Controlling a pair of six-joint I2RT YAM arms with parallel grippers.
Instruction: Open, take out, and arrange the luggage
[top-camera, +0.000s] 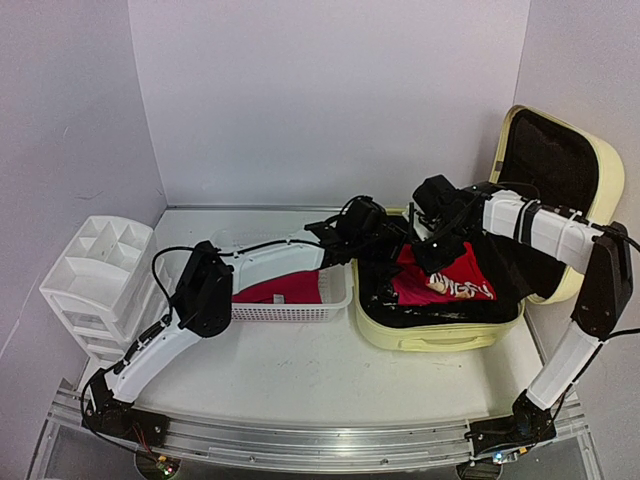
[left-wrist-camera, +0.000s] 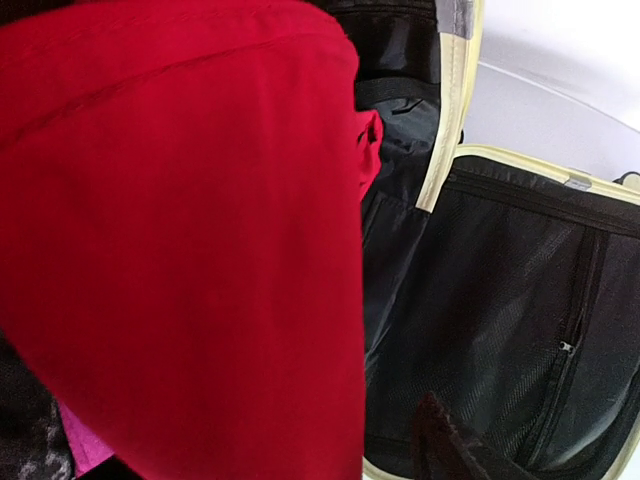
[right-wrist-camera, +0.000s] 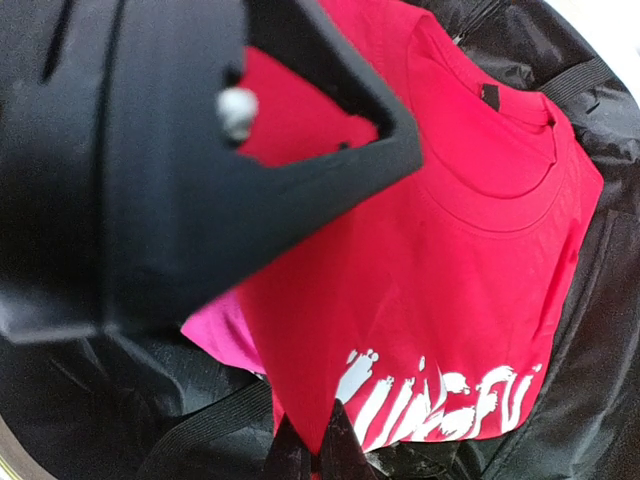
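On the white surface (top-camera: 300, 370), left to right: white plastic drawer unit (top-camera: 100, 275) by the left wall, white mesh basket (top-camera: 290, 312) mid-way, open pale-yellow luggage (top-camera: 430, 335) just beside it.

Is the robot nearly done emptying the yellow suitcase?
Partly. Done: the luggage is open, and a red cloth lies in the white basket. Now: the left hand and right hand are at the red T-shirt inside. Left: lifting it out, plus the pink cloth under it.
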